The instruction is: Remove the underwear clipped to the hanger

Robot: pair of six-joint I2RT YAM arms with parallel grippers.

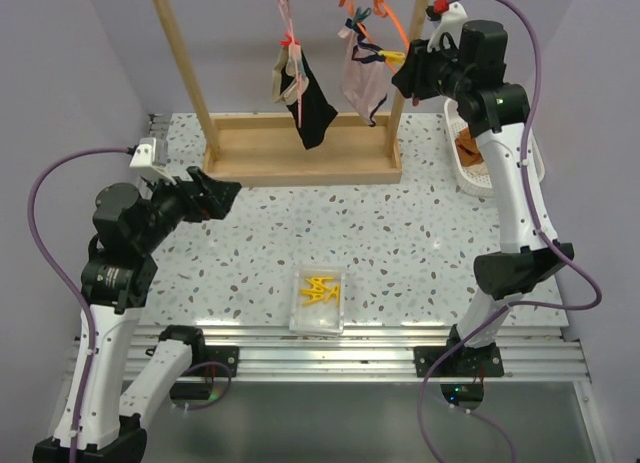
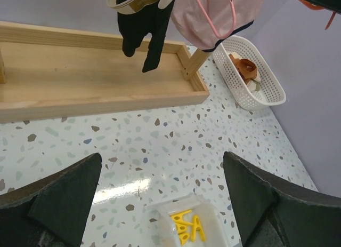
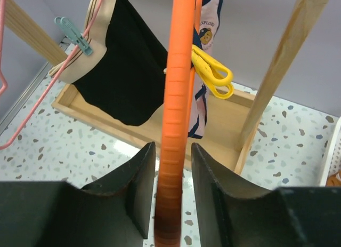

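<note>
Both briefs [image 1: 312, 108] hang clipped above the tray [image 1: 300, 168], none removed. Your left gripper [image 1: 225, 195] gapes nearby; your right gripper [image 3: 172, 146] straddles the hanger [image 3: 178, 71], grip unclear.

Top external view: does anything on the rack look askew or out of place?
Yes. The orange hanger sits tilted rather than level. Its bar runs between the fingers of the right gripper, which appear closed on it. The pink briefs are clipped to it by a yellow clip.
</note>
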